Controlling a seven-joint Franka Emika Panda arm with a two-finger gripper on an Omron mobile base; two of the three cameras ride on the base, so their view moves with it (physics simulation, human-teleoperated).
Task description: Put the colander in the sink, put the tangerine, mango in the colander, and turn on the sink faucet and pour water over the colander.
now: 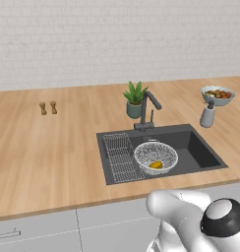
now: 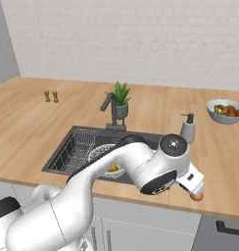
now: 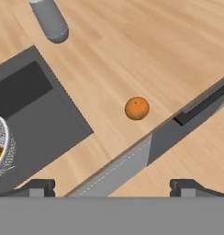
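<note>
The end effector, fingers spread wide and empty, hangs above the tangerine — on the counter.

In the right base view, the tangerine is mostly hidden behind the hand, and much of the colander is covered by the arm. In the hand view, the colander is cut off by the left edge, and the soap bottle by the top.

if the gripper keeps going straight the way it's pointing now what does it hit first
Most likely the tangerine, which sits near the middle of the hand view on the wooden counter. The gripper is open and empty. Depth is unclear, so it could land on bare counter beside it.
</note>
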